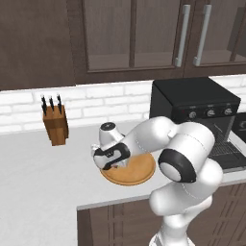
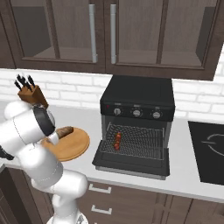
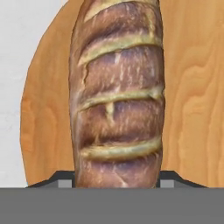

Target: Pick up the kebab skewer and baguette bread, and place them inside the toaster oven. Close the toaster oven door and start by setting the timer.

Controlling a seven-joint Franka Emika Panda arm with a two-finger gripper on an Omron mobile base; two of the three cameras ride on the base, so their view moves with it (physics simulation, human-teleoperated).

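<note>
The baguette bread (image 3: 118, 96) lies lengthwise on the round wooden plate (image 3: 188, 87), brown with pale slashes. My gripper (image 3: 116, 183) is low over it, open, one fingertip (image 3: 64, 181) close on each side of the loaf's near end. From the right base, one end of the baguette bread (image 2: 64, 130) shows past my arm on the plate (image 2: 72, 148). The kebab skewer (image 2: 117, 141) lies on the wire rack inside the toaster oven (image 2: 138, 94). The toaster oven door (image 2: 131, 168) hangs open, flat in front. From the left base, my gripper (image 1: 113, 166) covers the loaf.
A brown knife block (image 1: 55, 125) stands at the back left by the brick wall. A black cooktop (image 2: 210, 148) lies right of the oven. Three knobs (image 2: 137, 113) run across the oven's front. Wall cabinets hang overhead. The counter edge runs just in front of the plate (image 1: 137, 173).
</note>
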